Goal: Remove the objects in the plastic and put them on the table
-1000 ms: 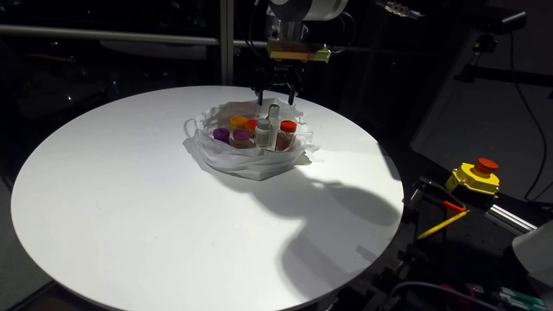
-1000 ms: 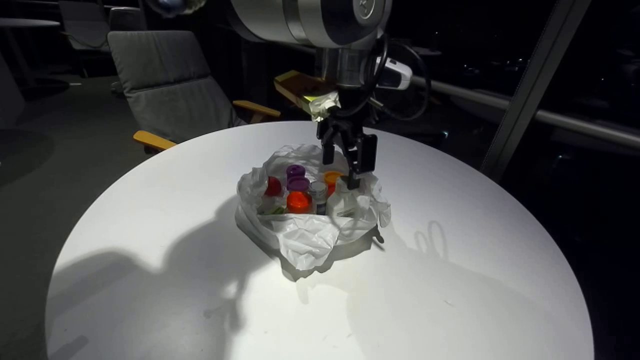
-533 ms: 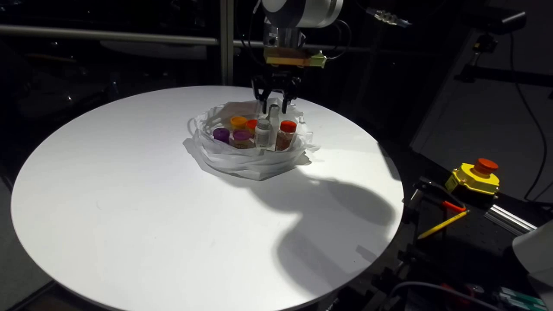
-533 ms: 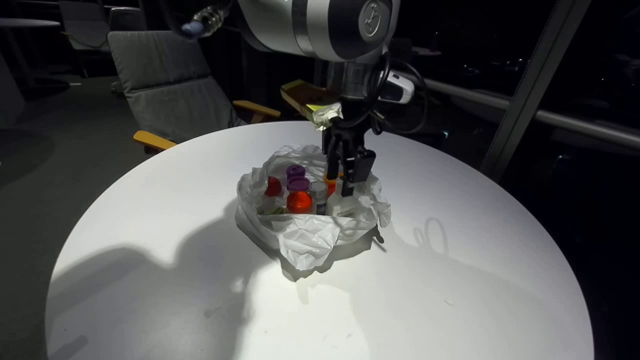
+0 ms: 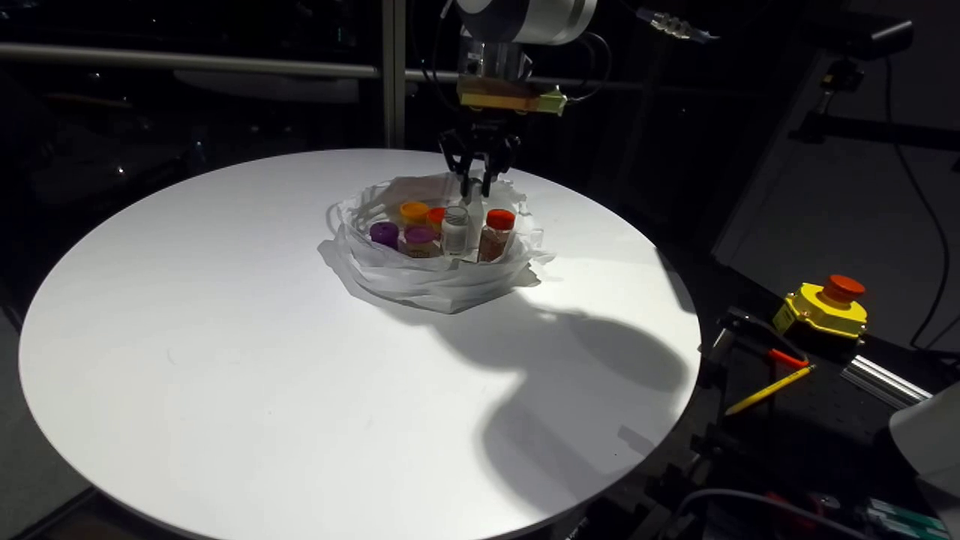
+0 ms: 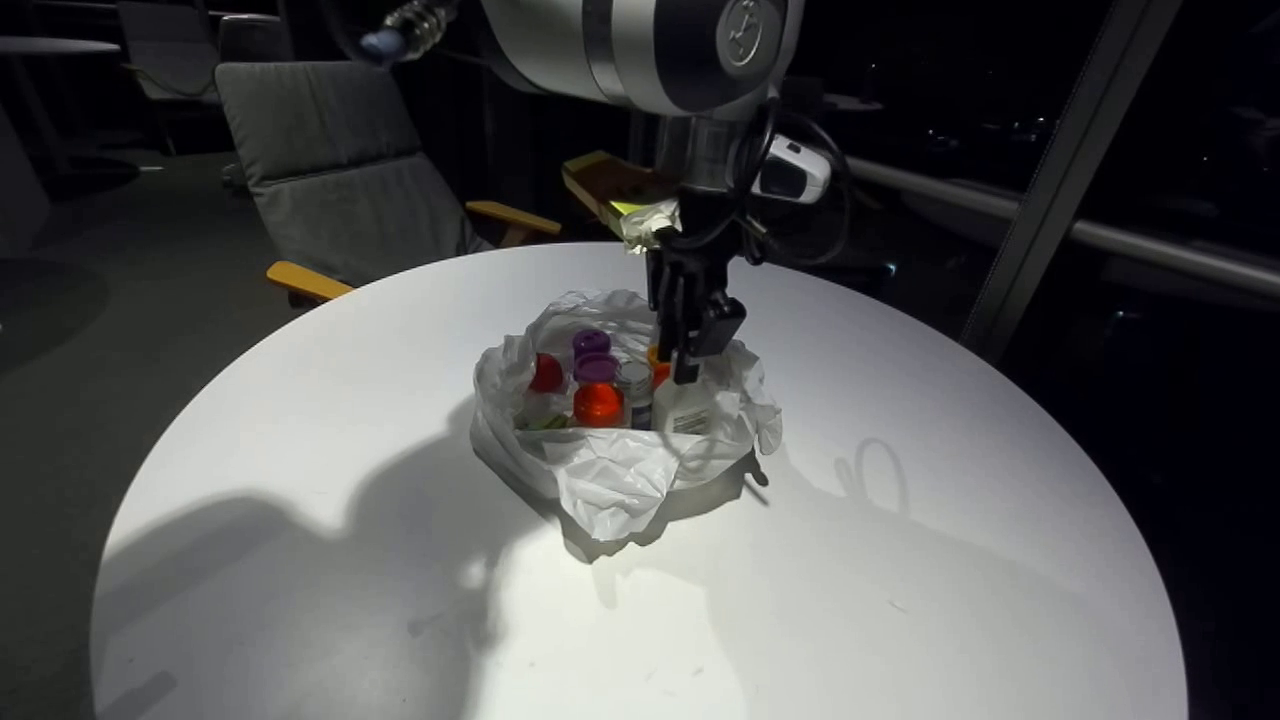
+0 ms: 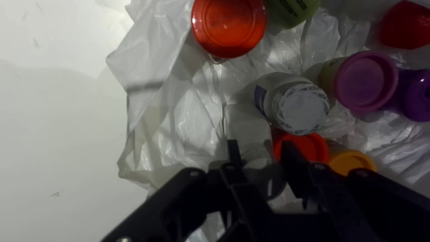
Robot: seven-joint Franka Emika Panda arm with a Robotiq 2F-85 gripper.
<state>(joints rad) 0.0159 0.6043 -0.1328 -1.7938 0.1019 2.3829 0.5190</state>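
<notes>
A white plastic bag [image 6: 612, 485] lies spread on the round white table [image 5: 247, 390], its rim crumpled. Inside stands a pale bottle [image 7: 247, 122] with a dark cap. My gripper [image 7: 260, 148] points down over the bag, its fingers closed around that cap, one on each side. Around the bottle are a red-lidded jar [image 7: 229, 27], a white pill bottle [image 7: 300, 109], a pink-purple lidded tub [image 7: 366, 80], a purple item [image 7: 416, 95], an orange-red lid [image 7: 307, 148] and a yellow-orange lid [image 7: 352, 163]. A red item [image 7: 406, 25] and a green one [image 7: 292, 11] lie farther off.
Beside the table, a dark bench holds a yellow box with a red button [image 5: 829, 307] and a yellow pencil [image 5: 771, 390]. A grey chair [image 6: 340, 170] stands behind the table in an exterior view.
My gripper has come down and its fingers, wide apart a second ago, have drawn together around the pale bottle's cap. The bag and the other objects look unmoved.
</notes>
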